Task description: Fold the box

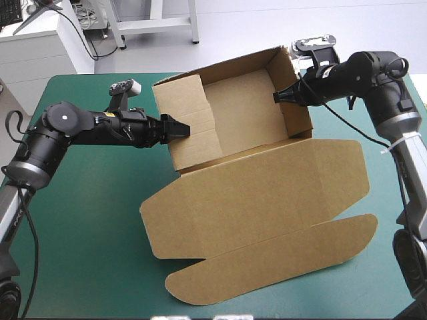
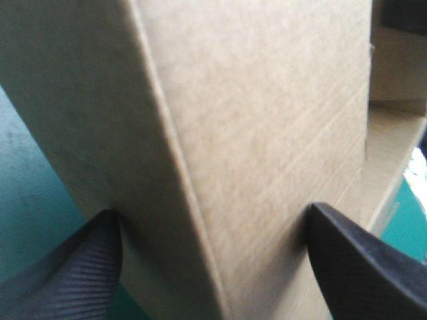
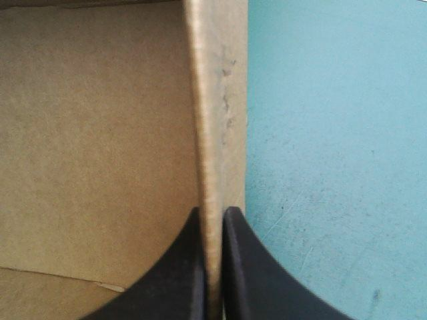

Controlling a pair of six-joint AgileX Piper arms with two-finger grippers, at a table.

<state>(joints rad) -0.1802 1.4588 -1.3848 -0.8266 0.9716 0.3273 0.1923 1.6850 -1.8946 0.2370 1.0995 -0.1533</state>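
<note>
The box (image 1: 240, 120) stands on the far middle of the table as an open tray, walls raised, its mouth facing up. Its lid (image 1: 260, 200) sticks out in the air above the teal-green cover (image 1: 87, 220) and reaches from the tray's near wall toward the table's near edge. It ends in a long rounded flap (image 1: 280, 257).

The left gripper (image 1: 177, 129) comes in level from the table's left side and meets the tray's left wall (image 1: 190, 107) about halfway along. In the left wrist view its black fingers (image 2: 73, 273) stand wide apart, with a folded corner of the brown board (image 2: 267, 120) filling the gap between them. Both fingertips lie close against the board, but the gripper (image 2: 213, 212) is spread rather than pinched.

The right gripper (image 1: 279, 97) sits at the tray's right wall (image 1: 299, 117), on the far right part of the box, with its arm reaching in from the table's right side. In the right wrist view its two fingers (image 3: 180, 280) are all but together, and the thin top edge of that wall (image 3: 213, 120) is clamped between them. One finger is on the inner side of the tray, the other on the outer side over the cover (image 3: 333, 167). The two grippers are on opposite walls, well apart, with the tray's floor between them
</note>
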